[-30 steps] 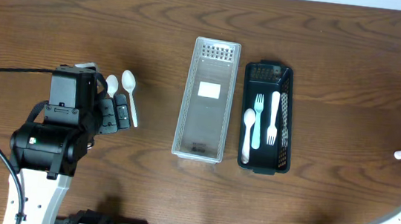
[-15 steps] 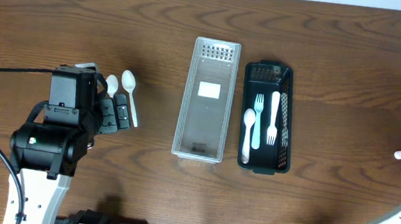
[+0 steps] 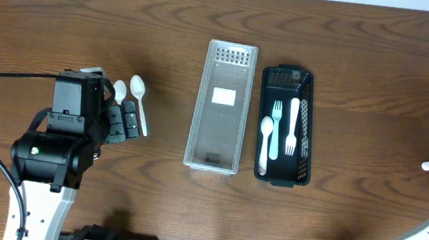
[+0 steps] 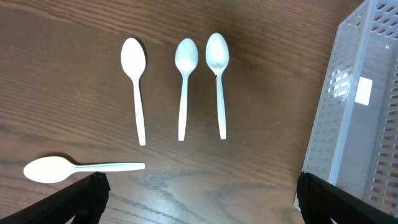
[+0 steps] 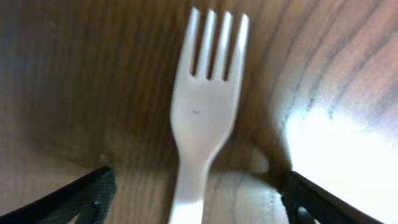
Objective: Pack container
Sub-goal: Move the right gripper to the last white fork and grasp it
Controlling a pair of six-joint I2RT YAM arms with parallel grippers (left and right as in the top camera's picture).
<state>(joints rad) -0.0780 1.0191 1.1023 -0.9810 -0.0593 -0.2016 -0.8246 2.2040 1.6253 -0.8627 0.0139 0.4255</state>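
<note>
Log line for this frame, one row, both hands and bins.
left hand open near four spoons | right hand open astride loose fork | black basket: two forks, one spoon | clear bin: no cutlery

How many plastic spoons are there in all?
5 spoons. Four lie on the table left of the clear bin: three side by side, one crosswise beside their handles. The fifth lies in the black basket. The left arm could hide more.
</note>
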